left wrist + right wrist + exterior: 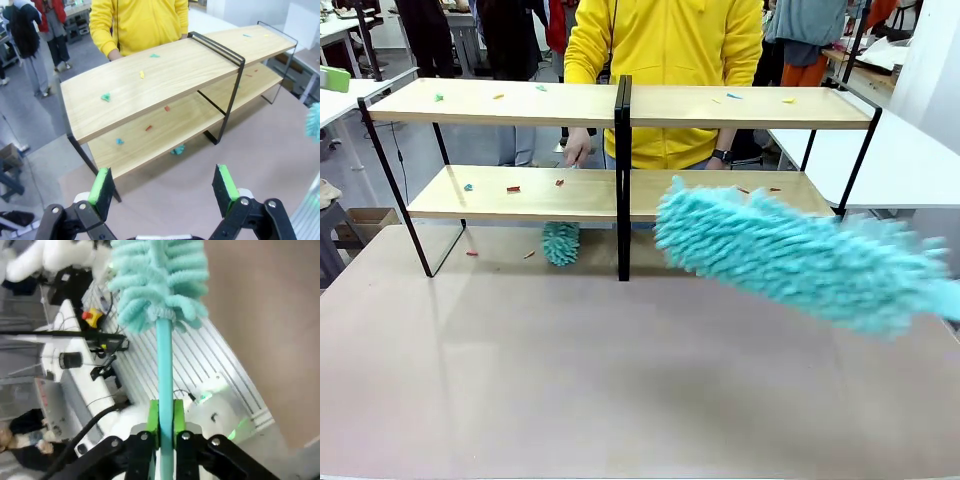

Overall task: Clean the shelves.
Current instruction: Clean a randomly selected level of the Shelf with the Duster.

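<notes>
The shelves [570,103] stand across the far half of the table, two light wooden boards in a thin black frame with a black centre upright. Small coloured scraps [513,188] lie on both boards. A big fluffy teal duster [790,255] hangs blurred in front of the right half, level with the lower board. My right gripper [165,422] is shut on its teal handle [164,360], the duster head [160,275] pointing away. My left gripper [164,185] is open and holds nothing, hanging above the table in front of the shelves [150,80].
A person in a yellow top stands behind the shelves, one hand [578,150] between the boards. A smaller teal duster head [560,243] hangs under the lower board. Two scraps [472,253] lie on the brown table [620,380]. White tables stand on both sides.
</notes>
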`<control>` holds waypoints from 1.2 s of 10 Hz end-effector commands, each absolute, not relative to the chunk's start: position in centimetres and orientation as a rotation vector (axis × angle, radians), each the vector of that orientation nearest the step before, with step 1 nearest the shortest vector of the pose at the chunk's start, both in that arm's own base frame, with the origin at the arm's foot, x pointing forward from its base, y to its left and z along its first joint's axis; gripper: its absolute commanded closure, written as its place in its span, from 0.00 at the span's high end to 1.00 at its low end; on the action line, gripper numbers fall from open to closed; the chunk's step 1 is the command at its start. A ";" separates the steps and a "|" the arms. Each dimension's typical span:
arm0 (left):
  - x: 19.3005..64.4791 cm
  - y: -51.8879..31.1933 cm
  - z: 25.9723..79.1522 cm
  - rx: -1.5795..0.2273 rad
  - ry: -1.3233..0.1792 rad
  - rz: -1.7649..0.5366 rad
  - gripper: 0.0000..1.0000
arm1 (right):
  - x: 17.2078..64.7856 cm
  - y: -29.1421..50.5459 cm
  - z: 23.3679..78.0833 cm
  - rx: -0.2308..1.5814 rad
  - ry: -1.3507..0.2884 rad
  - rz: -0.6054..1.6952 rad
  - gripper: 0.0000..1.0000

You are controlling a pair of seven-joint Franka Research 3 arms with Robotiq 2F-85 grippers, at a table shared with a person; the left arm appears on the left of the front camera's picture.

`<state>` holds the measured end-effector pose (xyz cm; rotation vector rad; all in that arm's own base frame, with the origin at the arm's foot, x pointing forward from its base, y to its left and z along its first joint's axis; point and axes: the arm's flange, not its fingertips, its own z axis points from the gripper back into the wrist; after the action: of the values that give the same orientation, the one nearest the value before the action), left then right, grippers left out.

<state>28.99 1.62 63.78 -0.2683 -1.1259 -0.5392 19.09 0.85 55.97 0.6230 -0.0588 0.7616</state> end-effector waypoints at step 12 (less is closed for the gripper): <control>28.9 1.6 63.8 -0.265 -1.127 -0.536 1.00 | 16.8 -10.3 56.3 0.780 0.048 0.618 0.13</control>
<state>28.94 1.64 63.85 -0.2679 -1.1280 -0.5397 14.58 -10.76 55.83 0.7634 0.0958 0.6034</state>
